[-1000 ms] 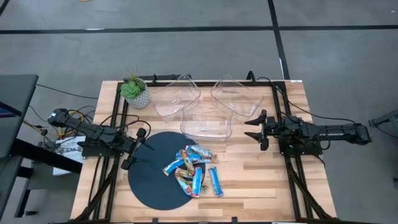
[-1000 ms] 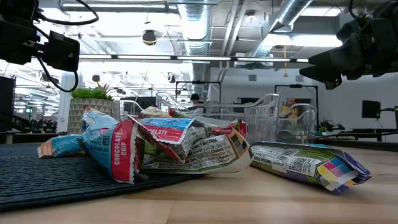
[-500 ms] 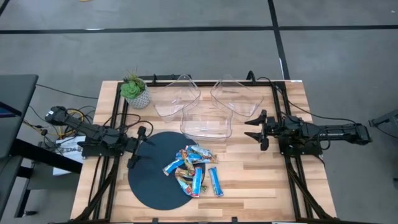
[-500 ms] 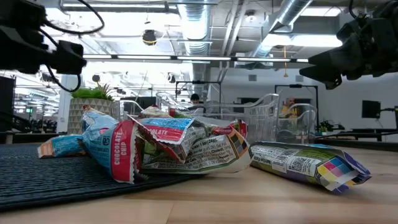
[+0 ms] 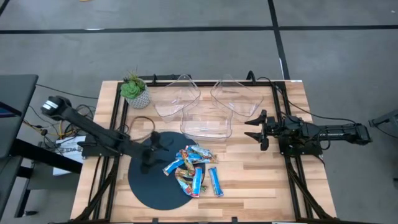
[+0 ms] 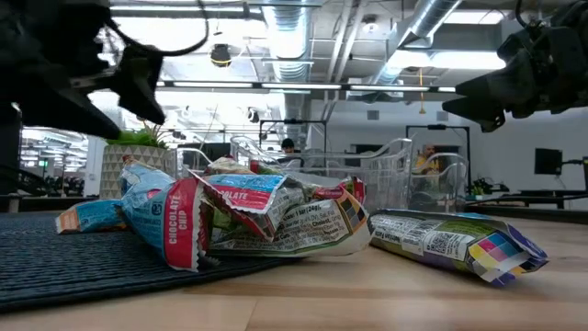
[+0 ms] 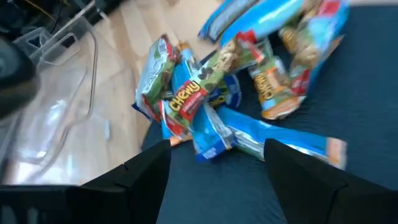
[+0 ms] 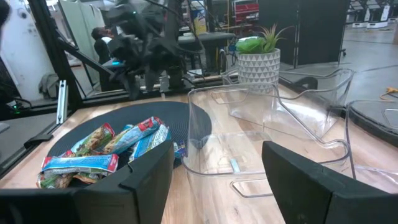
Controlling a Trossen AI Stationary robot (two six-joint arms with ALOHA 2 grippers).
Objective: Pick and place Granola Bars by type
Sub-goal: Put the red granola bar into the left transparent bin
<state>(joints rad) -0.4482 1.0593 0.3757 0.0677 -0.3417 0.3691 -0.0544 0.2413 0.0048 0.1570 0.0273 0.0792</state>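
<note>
blue-wrapped granola bars (image 5: 193,169) heaped at mat edge

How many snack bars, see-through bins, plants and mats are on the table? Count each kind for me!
Granola bars: about 8 (they overlap in a pile, so the count is not exact)
Clear bins: 3
Potted plant: 1
Round dark mat: 1
Total: about 13

Bare mat (image 5: 144,186) left of the Granola Bars (image 5: 193,169); bins (image 5: 207,121) crowd behind

Robotics lab, exposed ducts (image 6: 432,28) (open ceiling)
</note>
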